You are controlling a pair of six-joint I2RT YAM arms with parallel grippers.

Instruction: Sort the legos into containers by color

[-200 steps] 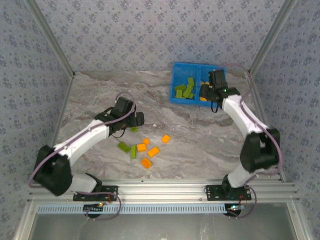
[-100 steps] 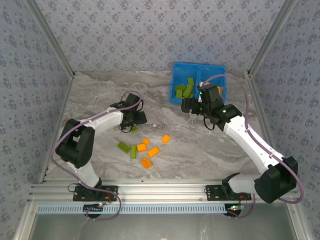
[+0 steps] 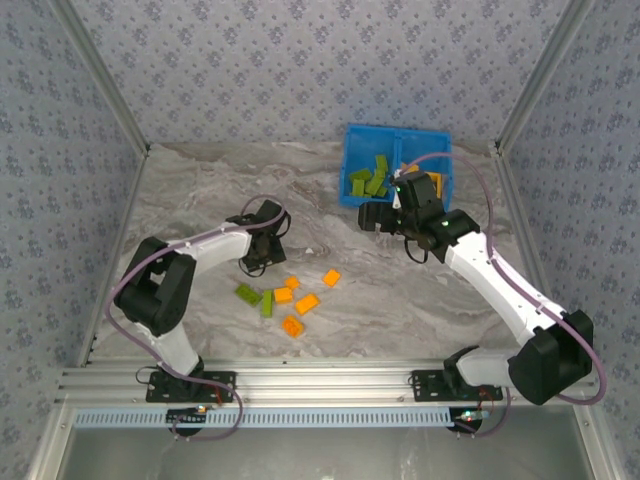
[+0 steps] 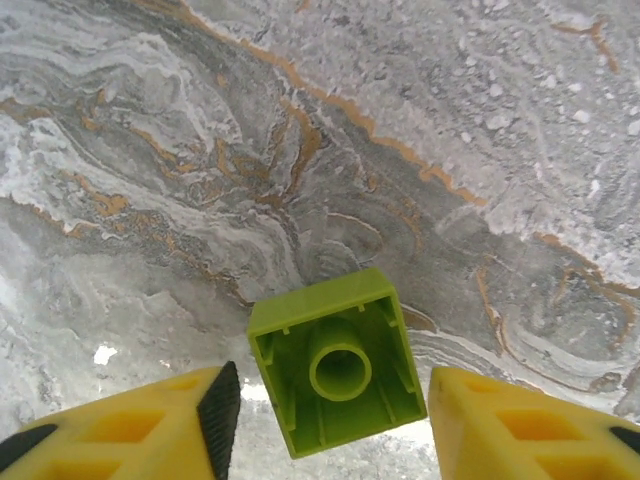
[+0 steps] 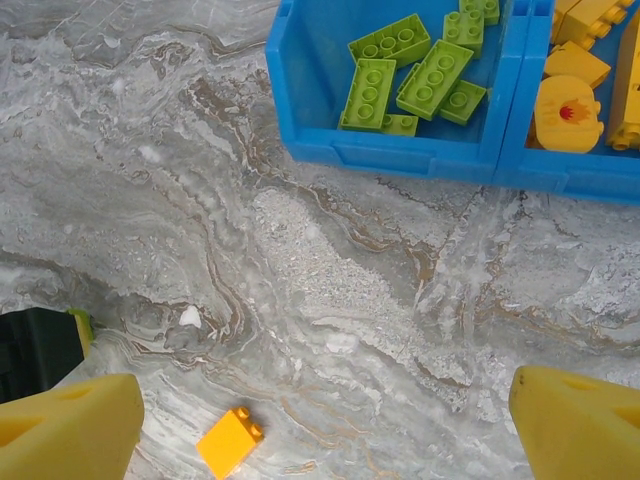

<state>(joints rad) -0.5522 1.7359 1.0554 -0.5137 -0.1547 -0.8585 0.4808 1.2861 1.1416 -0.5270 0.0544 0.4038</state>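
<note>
A lime green square brick [image 4: 335, 370] lies hollow side up on the marble between the yellow fingers of my left gripper [image 4: 325, 405]. The jaws are narrow but open, with a thin gap on each side of the brick. In the top view that gripper [image 3: 260, 252] points down at the table left of centre. Loose legos lie just below it: green ones [image 3: 247, 293] and orange ones [image 3: 307, 303]. My right gripper [image 3: 372, 217] hangs open and empty over the table in front of the blue bin [image 3: 400, 130]. Its left compartment holds green bricks [image 5: 400, 70], its right one orange pieces [image 5: 580, 85].
One orange brick [image 5: 228, 441] lies on the marble below my right gripper [image 5: 325, 440]. The bin's front wall [image 5: 400, 155] stands close ahead of it. Patterned walls and metal posts close in the table. The marble between the arms holds loose legos.
My left jaws have narrowed around the green brick. My right arm has swung from over the bin's orange side toward the table's middle, and its jaws have opened wide.
</note>
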